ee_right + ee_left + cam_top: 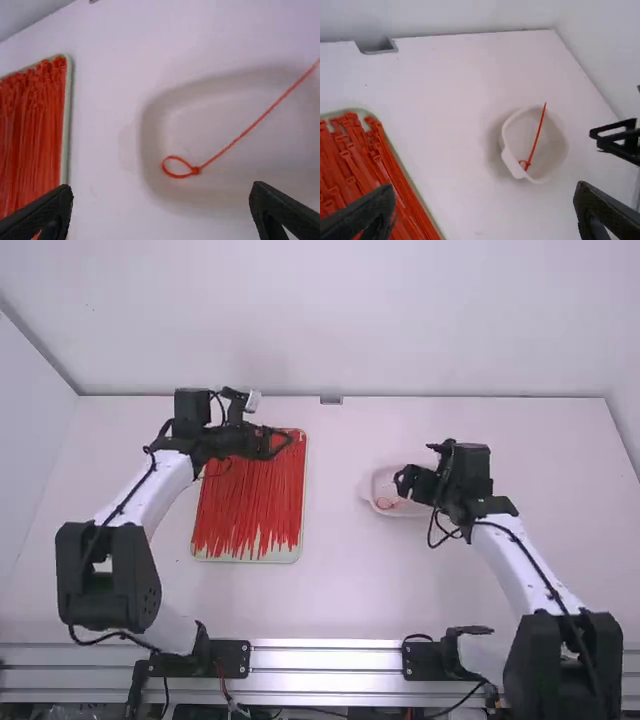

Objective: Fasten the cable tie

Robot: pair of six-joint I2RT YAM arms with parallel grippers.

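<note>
The right pincer [408, 482] hangs with its fingers apart. Directly beneath it sits the white bowl [150, 130], and in that lies a red cable tie [225, 144] with one end closed into a small loop. The left pincer [268, 442], fingers likewise apart, hovers over the far end of the loose red ties [250, 505] on a tray [248, 558]. The bowl is well off to its right.

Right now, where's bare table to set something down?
Bare: the strip of table between the tray of cable ties and the bowl, and the near stretch in front of both. Crowded: the tray's far end under the left pincer, and the bowl beside the right pincer.
</note>
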